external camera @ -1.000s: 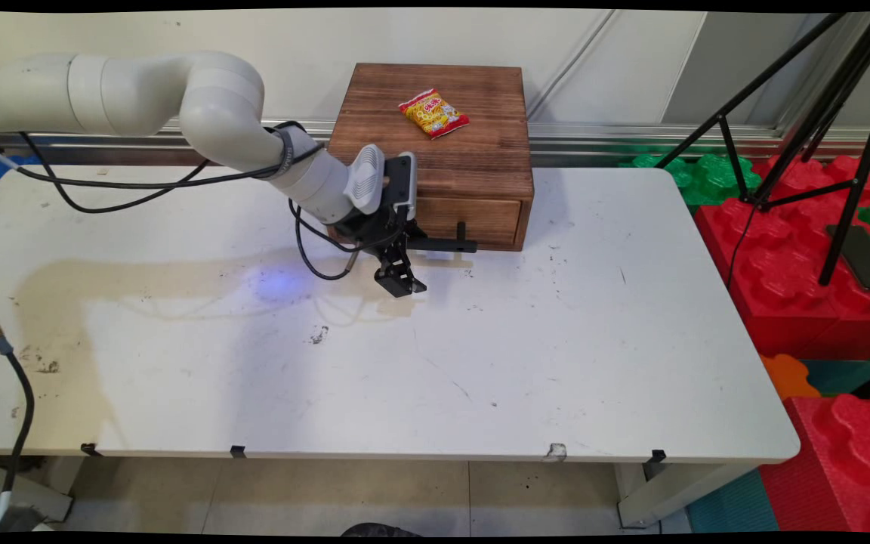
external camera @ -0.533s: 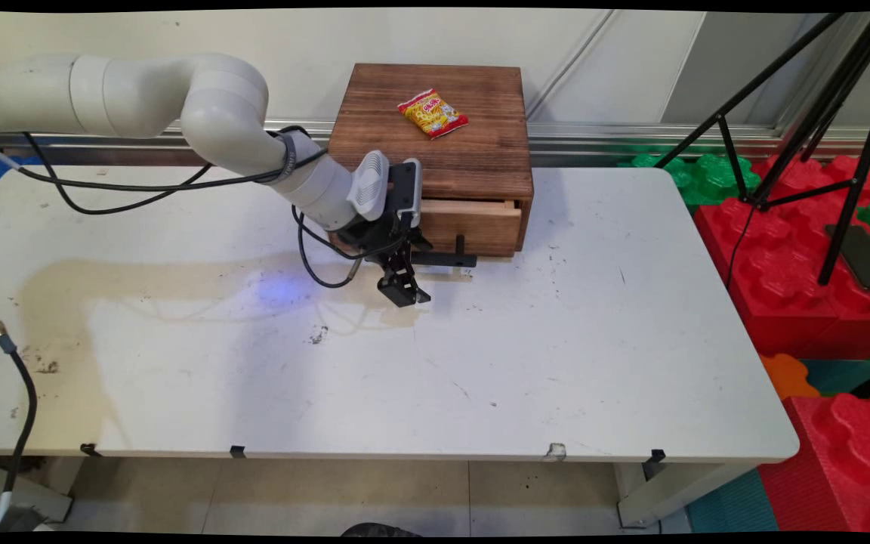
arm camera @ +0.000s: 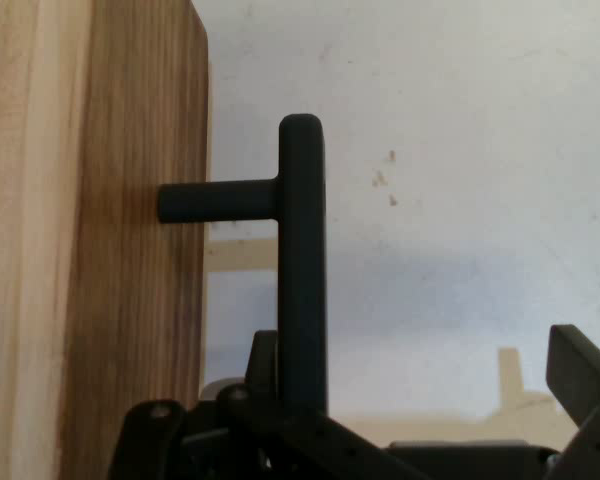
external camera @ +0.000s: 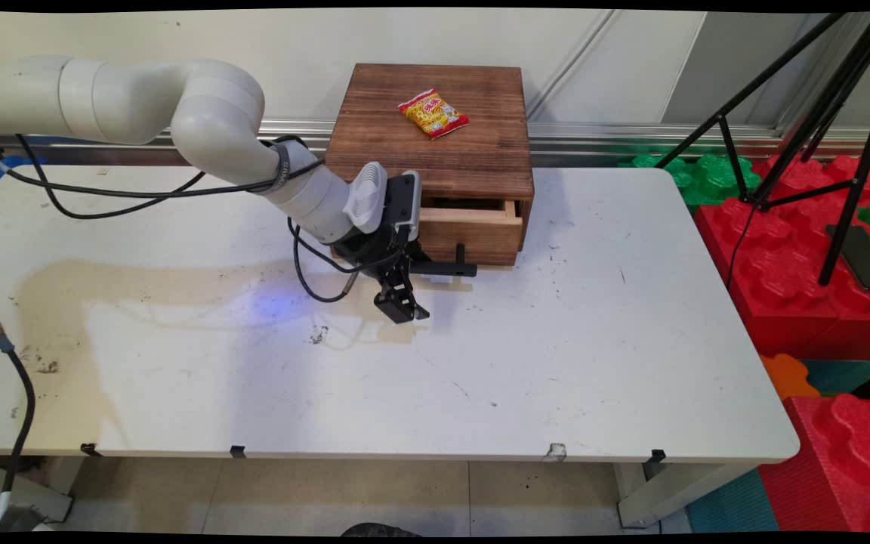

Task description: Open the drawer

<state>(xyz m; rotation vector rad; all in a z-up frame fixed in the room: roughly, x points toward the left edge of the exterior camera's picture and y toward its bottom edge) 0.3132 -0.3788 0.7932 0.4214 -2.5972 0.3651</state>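
At the bench's (external camera: 178,393) far edge, about midway along, the white arm (external camera: 208,121) reaches in from the left with black cables (external camera: 103,193) looping under it, and bends down to the front of a wooden box (external camera: 435,151). The claw (external camera: 412,285) hangs low over the bench, spread wide. In the hand view one finger (arm camera: 263,352) sits just behind the black handle (arm camera: 302,260) and the other finger (arm camera: 580,370) stands well apart to the side, so nothing is pinched between them. The handle (external camera: 446,268) is a bar on a short post, fixed to the drawer (external camera: 480,230) front. The drawer stands pulled partway out of the box, with a dark gap showing above its front. On the box's top, toward the back, lies a red and yellow packet (external camera: 433,113). Past the bench's right edge are red and green foam blocks (external camera: 805,249) and a black tripod (external camera: 782,113).
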